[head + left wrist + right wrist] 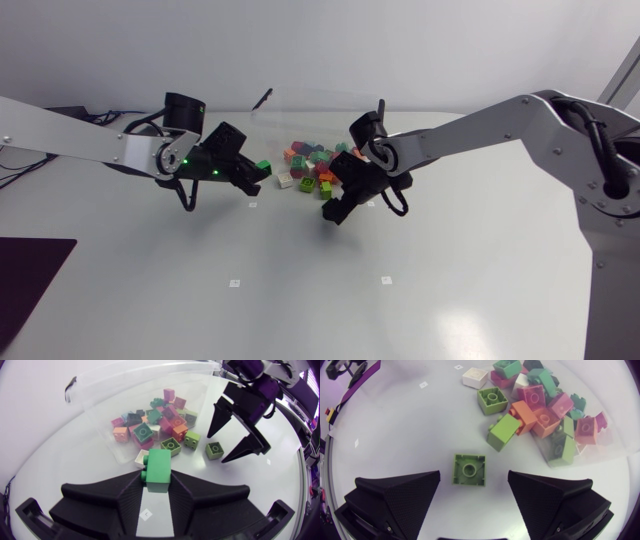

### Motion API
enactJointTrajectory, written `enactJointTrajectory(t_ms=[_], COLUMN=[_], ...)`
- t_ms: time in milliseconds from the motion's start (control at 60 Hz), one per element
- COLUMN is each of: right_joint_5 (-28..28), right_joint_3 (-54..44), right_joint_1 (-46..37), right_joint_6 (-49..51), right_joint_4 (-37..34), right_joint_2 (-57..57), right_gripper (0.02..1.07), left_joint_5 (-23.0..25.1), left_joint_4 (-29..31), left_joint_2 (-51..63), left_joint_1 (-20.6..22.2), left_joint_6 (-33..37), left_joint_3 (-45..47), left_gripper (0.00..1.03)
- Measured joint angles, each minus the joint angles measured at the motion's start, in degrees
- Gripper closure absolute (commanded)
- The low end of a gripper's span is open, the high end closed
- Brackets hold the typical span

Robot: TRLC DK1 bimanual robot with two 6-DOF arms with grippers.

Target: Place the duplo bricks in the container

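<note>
My left gripper hovers to the left of the pile, shut on a bright green duplo brick that sticks out ahead of its fingers. A heap of coloured duplo bricks lies at the mouth of a clear plastic container, some inside it and some spilled on the table. My right gripper stands open over the near edge of the heap. A single light green square brick lies flat, studs down, between its fingers and touches neither. That same brick also shows under the right gripper in the left wrist view.
A white brick and two more light green bricks lie loose at the heap's edge. The grey table has small white marker squares. A dark mat lies at the front left.
</note>
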State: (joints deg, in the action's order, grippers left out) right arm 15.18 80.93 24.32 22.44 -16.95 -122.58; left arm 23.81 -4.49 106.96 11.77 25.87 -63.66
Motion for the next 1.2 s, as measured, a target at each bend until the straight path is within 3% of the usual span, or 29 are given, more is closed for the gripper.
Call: enactJointTrajectory(t_ms=[100,217,317,350,617,1017,1133,1200], right_joint_5=[-0.15,-0.37,-0.37,-0.39,-0.37,0.11,0.90,1.27], right_joint_3=[2.38,3.41,3.43,3.45,1.27,-4.90,-5.05,-5.05], right_joint_1=[-0.02,-0.02,-0.02,-0.02,-0.15,-2.80,-3.19,-3.43], right_joint_6=[0.59,1.27,1.40,1.40,1.38,1.16,0.48,0.04], right_joint_4=[-2.36,-3.08,-3.52,-3.72,-3.89,-3.91,-3.93,-3.93], right_joint_2=[-1.22,-2.34,-2.58,-2.58,-0.22,14.05,15.04,15.67], right_gripper=[0.21,0.53,0.75,0.77,0.78,0.78,0.78,0.78], left_joint_5=[0.39,0.37,0.39,0.37,0.37,-1.70,-3.34,-4.48], left_joint_4=[1.60,5.07,7.06,7.56,8.57,11.34,11.65,11.74], left_joint_2=[-4.55,-7.56,-7.72,-7.72,-5.75,12.20,15.56,16.68], left_joint_1=[-0.37,-1.20,-1.27,-1.27,-1.27,0.31,1.40,1.95], left_joint_6=[0.87,1.20,1.18,1.16,-0.77,-4.98,-5.88,-6.25], left_joint_3=[1.27,0.09,-2.91,-3.85,-15.26,-36.20,-39.56,-40.63], left_gripper=[0.77,0.77,0.76,0.76,0.76,0.75,0.71,0.59])
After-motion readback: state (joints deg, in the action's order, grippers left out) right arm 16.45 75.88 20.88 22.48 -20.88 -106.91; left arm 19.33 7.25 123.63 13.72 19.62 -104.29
